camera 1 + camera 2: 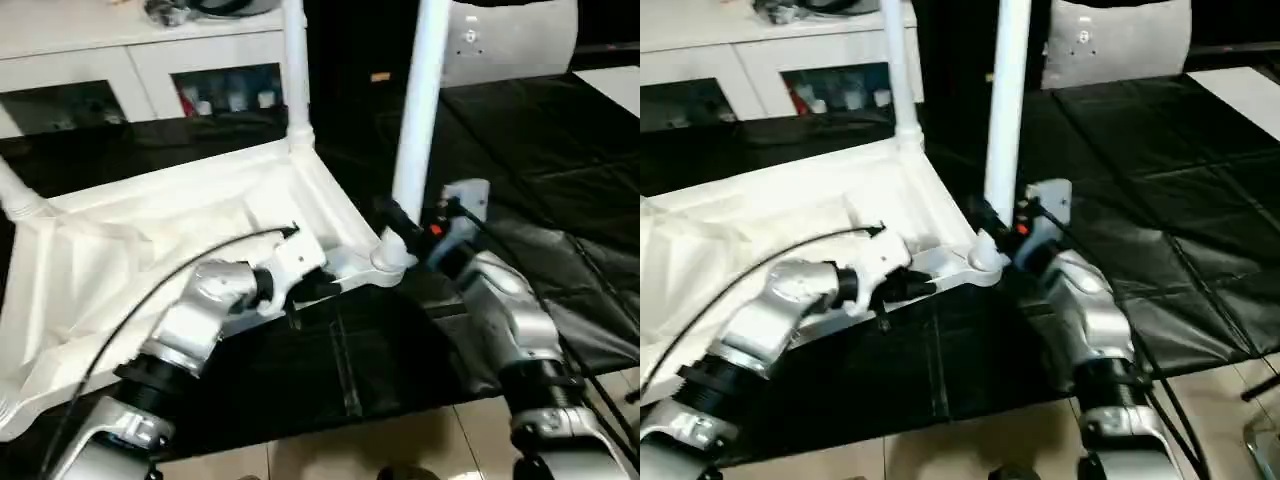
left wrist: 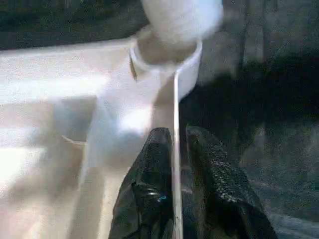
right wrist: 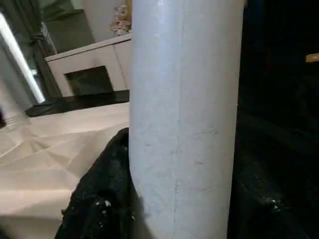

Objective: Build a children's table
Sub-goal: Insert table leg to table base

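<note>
**Visitor:** Why have you got both hands crowded at that one corner?

**Me:** The tabletop (image 1: 150, 230) lies upside down on the black mat (image 1: 560, 200), so the sockets face up. My right gripper (image 1: 400, 225) is wrapped around the leg (image 1: 420, 100) just above the near corner socket (image 1: 393, 258); its fingers sit either side of the tube, holding it upright over the hole. My left gripper (image 2: 174, 169) is at the tabletop's thin rim, just beside that same socket, with the edge running between my two fingers (image 2: 214, 174). They stand narrow around it. I judge that hand is letting go of the rim.

**Visitor:** And the table itself, how does it look?

**Me:** All white plastic. Beyond my left hand the underside spreads out, ribbed, with a raised border. A second leg (image 1: 296, 60) rises from the far corner, past my left hand, and a third (image 1: 15, 195) shows at the corner out to my left. Behind stands a white cabinet (image 1: 130, 70).
</note>
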Available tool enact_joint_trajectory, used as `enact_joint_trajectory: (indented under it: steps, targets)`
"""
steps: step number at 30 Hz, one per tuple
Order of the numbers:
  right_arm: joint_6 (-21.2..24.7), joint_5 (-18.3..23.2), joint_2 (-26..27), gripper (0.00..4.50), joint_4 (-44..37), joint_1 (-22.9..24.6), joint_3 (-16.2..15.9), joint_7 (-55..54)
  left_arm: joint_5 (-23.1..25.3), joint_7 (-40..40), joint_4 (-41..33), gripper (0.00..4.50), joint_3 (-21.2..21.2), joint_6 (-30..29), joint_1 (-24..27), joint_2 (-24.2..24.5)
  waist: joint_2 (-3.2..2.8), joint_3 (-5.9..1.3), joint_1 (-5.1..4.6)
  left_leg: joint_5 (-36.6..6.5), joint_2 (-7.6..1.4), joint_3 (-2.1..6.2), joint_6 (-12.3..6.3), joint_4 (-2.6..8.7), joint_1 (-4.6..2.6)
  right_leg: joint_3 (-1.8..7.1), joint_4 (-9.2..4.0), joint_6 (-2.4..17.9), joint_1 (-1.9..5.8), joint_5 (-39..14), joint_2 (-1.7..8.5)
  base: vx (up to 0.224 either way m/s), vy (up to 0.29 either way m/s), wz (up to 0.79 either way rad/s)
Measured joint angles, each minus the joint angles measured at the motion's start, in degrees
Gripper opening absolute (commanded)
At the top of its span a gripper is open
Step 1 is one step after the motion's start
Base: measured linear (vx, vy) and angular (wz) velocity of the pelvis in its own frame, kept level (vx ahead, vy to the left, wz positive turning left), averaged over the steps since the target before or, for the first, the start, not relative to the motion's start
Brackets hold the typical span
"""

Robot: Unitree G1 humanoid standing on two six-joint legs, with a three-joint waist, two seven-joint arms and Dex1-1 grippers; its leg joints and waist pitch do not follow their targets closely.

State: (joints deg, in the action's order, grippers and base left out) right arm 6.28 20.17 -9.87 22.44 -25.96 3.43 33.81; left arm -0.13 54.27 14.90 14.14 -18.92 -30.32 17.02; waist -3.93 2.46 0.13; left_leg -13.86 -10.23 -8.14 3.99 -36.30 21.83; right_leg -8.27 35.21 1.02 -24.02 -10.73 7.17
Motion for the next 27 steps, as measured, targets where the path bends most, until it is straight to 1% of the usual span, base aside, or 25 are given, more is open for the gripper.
enact_joint_trajectory:
  steps: [2, 4, 5, 7, 9, 11, 13, 16, 20, 21, 22, 24, 27]
  targets:
    - [0.34, -0.06, -0.02, 1.88, -1.24, 0.59, -0.09, 0.14, -1.27, -0.78, 0.41, 1.06, -1.62, -0.12, -2.12, -1.09, 0.06, 0.04, 0.27, 0.11, -0.01, -0.06, -0.07, 0.00, -0.15, 0.14, 0.01, 0.10, 0.05, 0.16, -0.01, 0.000, 0.000, 0.00]
    - [0.65, -0.11, 0.16, 1.88, -2.02, 0.72, -0.86, 0.21, -1.73, -3.85, 1.94, 1.36, -4.13, -0.29, -5.23, -2.72, 0.08, 0.06, 0.44, 0.27, -0.01, -0.19, 0.17, 0.04, -0.38, 0.37, 0.01, 0.11, 0.17, 0.31, -0.03, 0.000, 0.000, 0.00]
    - [0.66, -0.16, 0.12, 1.88, -2.28, 0.84, -1.17, 0.27, -1.77, -5.85, 2.92, 1.45, -5.11, -0.30, -6.44, -3.50, 0.10, 0.06, 0.45, 0.27, 0.00, -0.27, 0.18, 0.04, -0.49, 0.49, 0.01, 0.10, 0.27, 0.34, -0.04, 0.000, 0.000, 0.00]
    - [0.81, -0.90, -0.22, 1.88, -3.23, 1.54, -2.08, 0.40, -1.71, -12.78, 6.90, 1.51, -8.03, -0.43, -10.33, -6.47, 0.29, 0.19, 0.54, 0.27, 0.08, -0.37, 0.19, 0.04, -0.67, 0.83, -0.05, 0.01, 0.40, 0.42, -0.11, 0.000, 0.000, 0.00]
    - [1.13, -1.98, 0.06, 1.88, -3.90, 1.80, -3.90, 0.67, -1.87, -17.93, 9.19, 1.77, -10.09, -0.52, -13.79, -8.00, 0.46, 0.30, 0.34, 0.34, 0.08, -0.44, 0.19, 0.08, -0.65, 1.05, -0.25, -0.02, 0.38, 0.59, -0.21, 0.000, 0.000, 0.00]
    - [1.35, -2.44, 0.21, 1.88, -4.04, 1.87, -4.41, 1.03, -2.33, -19.36, 9.18, 1.97, -10.39, -0.39, -15.22, -8.90, 0.53, 0.34, 0.14, 0.34, 0.09, -0.55, 0.16, 0.08, -0.65, 1.17, -0.28, -0.04, 0.34, 0.62, -0.21, 0.000, 0.000, 0.00]
    - [1.88, -2.99, 0.13, 1.88, -4.23, 1.86, -4.49, 0.97, -2.75, -19.55, 9.11, 1.97, -10.42, -0.48, -15.46, -9.87, 0.59, 0.38, 0.18, 0.32, 0.09, -0.60, 0.15, 0.16, -0.60, 1.18, -0.30, -0.05, 0.25, 0.61, -0.21, 0.000, 0.000, 0.00]
    - [1.85, -3.61, 0.15, 1.88, -4.51, 1.70, -4.53, 0.17, -3.50, -18.32, 7.79, 2.27, -9.72, -1.24, -15.33, -11.95, 0.69, 0.45, 0.64, 0.34, 0.07, -0.61, 0.12, 0.16, -0.34, 1.18, -0.27, -0.05, -0.05, 0.61, -0.22, 0.000, 0.000, 0.00]
    - [1.74, -4.33, -0.38, 1.88, -4.51, 1.73, -4.54, -0.05, -4.28, -16.04, 4.58, 2.42, -8.11, -1.68, -14.50, -12.57, 0.71, 0.46, 1.05, 0.35, 0.05, -0.67, 0.08, 0.15, -0.35, 1.19, -0.26, -0.04, -0.06, 0.61, -0.22, 0.000, 0.000, 0.00]
    - [1.74, -4.46, -0.45, 1.88, -4.48, 1.76, -4.53, -0.26, -4.85, -15.14, 3.62, 2.50, -7.57, -1.69, -14.14, -12.95, 0.76, 0.50, 1.44, 0.37, 0.05, -0.67, 0.06, 0.14, -0.36, 1.19, -0.24, -0.04, -0.06, 0.61, -0.22, 0.000, 0.000, 0.00]
    - [1.65, -4.46, -0.41, 1.88, -4.49, 1.70, -4.51, -0.36, -5.41, -14.47, 2.84, 2.62, -7.36, -1.75, -13.82, -13.24, 0.76, 0.50, 1.62, 0.38, 0.05, -0.68, 0.03, 0.14, -0.38, 1.19, -0.24, -0.03, -0.05, 0.62, -0.22, 0.000, 0.000, 0.00]
    - [1.43, -4.53, -0.45, 1.88, -4.36, 1.76, -4.40, -0.60, -7.44, -13.05, 0.24, 2.68, -6.82, -1.90, -12.60, -13.45, 0.77, 0.50, 1.83, 0.39, 0.05, -0.70, 0.03, 0.13, -0.44, 1.23, -0.22, -0.02, 0.00, 0.63, -0.22, 0.000, 0.000, 0.00]
    - [1.61, -4.95, -0.73, 1.88, -4.17, 1.75, -3.74, -1.06, -8.68, -11.14, -1.62, 2.71, -6.21, -1.90, -11.88, -13.95, 0.79, 0.51, 1.96, 0.42, 0.05, -0.72, 0.01, 0.12, -0.47, 1.26, -0.23, 0.00, 0.03, 0.66, -0.22, 0.000, 0.000, 0.00]
